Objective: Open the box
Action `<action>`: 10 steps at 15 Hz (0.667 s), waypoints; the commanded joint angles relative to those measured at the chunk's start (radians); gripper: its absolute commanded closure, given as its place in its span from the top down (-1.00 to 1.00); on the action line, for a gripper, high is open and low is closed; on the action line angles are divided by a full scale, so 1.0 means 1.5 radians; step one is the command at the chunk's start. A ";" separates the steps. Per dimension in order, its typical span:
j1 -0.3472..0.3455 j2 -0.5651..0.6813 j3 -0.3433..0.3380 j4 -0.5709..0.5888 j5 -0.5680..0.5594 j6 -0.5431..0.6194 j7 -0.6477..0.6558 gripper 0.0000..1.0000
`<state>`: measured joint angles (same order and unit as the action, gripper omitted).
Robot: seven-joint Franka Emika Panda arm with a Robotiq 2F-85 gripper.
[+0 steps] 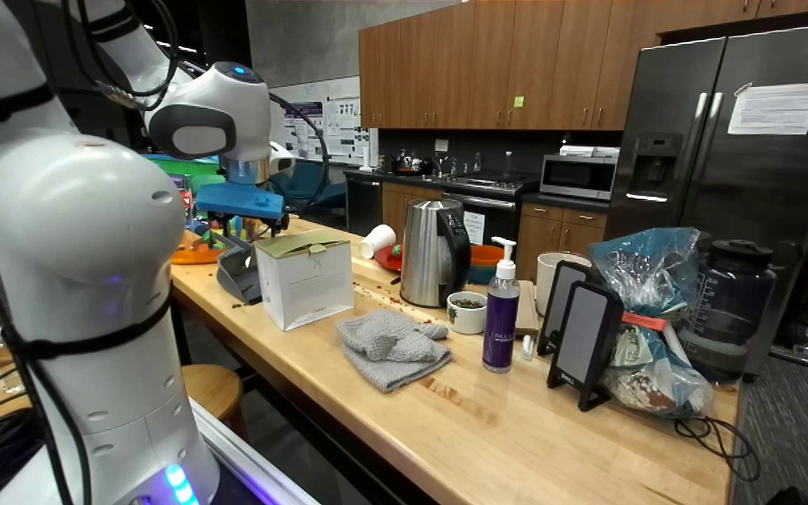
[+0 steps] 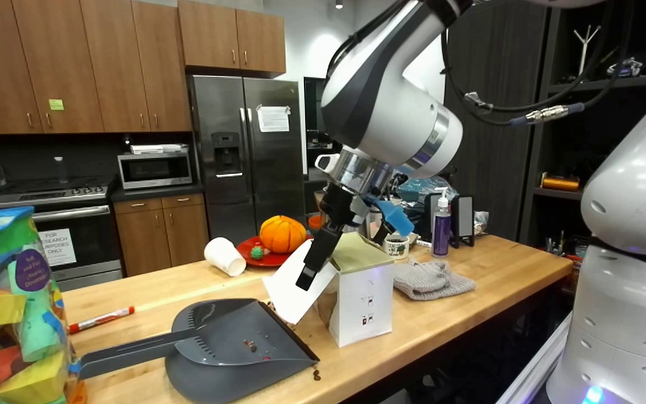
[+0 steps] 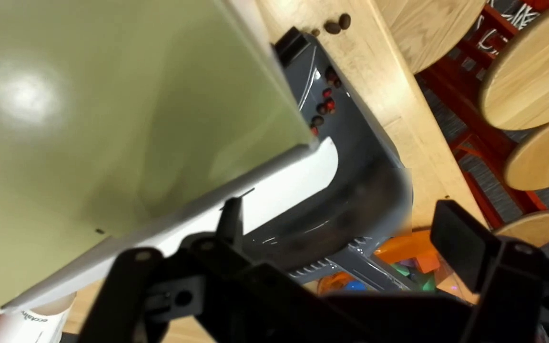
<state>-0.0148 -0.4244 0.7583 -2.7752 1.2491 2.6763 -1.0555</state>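
hovering near the box (image 2: 365, 306), the gripper (image 3: 341, 212) has its two fingers (image 3: 460, 240) wide apart: in the wrist view one is at the lower centre and the other at the lower right, and the dark grey dustpan (image 3: 360, 143) shows through the gap between them. the box stands on the wooden bench (image 1: 516, 435), a little to the right of the middle in an exterior view. its olive-green lid (image 2: 356, 252) lies over the top, and a white flap (image 2: 295, 303) slants outward from the side which faces the left of that frame, with a brownish surface (image 2: 326, 307) visible behind it. one black finger passes in front of this flap; if they are touching, i cannot tell.

close to the box, at its lower right in an exterior view, lies a crumpled grey cloth (image 1: 393, 347). above it and toward the right of that frame stand a steel kettle (image 1: 421, 252), a small bowl (image 1: 467, 319) with dark contents, a pump bottle (image 1: 501, 322), mostly purple, and two black-and-grey speakers (image 1: 579, 344). an exterior view also shows, left of the middle, a white paper cup (image 2: 225, 256) lying on its side, near a red plate (image 2: 274, 260) which carries an orange pumpkin (image 2: 282, 234). a red and white marker (image 2: 101, 319) lies at the left, and a clear bag (image 2: 14, 314) with coloured blocks takes the lower left corner. some small red and dark brown bits (image 3: 329, 103) are scattered in the dustpan and on the bench.
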 commanded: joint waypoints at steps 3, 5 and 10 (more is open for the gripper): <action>-0.013 0.049 0.053 0.000 -0.006 0.090 -0.001 1.00; -0.017 0.064 0.070 0.000 -0.010 0.120 0.000 1.00; -0.036 0.094 0.112 0.000 -0.024 0.177 0.009 1.00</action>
<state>-0.0345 -0.3258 0.8892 -2.7749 1.2389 2.8904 -1.0529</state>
